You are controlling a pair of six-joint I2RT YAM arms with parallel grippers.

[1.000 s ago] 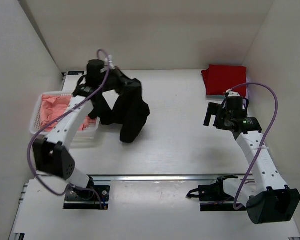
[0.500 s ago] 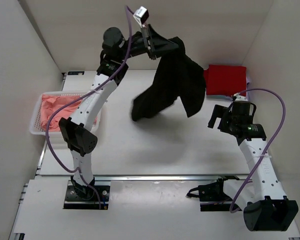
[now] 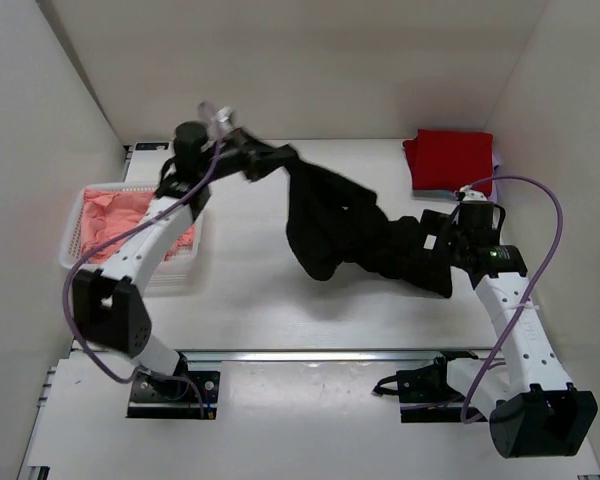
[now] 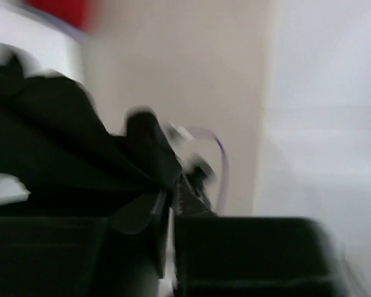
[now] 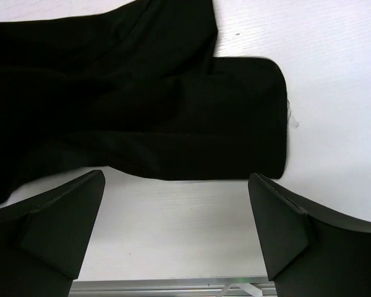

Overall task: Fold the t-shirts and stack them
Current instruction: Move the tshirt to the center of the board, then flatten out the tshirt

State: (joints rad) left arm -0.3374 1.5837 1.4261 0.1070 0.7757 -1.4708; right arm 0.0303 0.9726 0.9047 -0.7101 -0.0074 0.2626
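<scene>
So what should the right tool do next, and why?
Probably slide the right tool forward and pinch the near edge of the soft black cloth t-shirt. The tool is open, just short of that edge, while the left tool grips the other end, so both could then spread it flat.

Colours on the white desk (image 3: 240,290)
The black t-shirt (image 3: 350,235) is plain, and so is the red t-shirt (image 3: 450,160). Pink t-shirts (image 3: 112,215) fill a white basket (image 3: 68,240). The arms (image 3: 515,320) are white and black, with purple cables (image 3: 557,220).
</scene>
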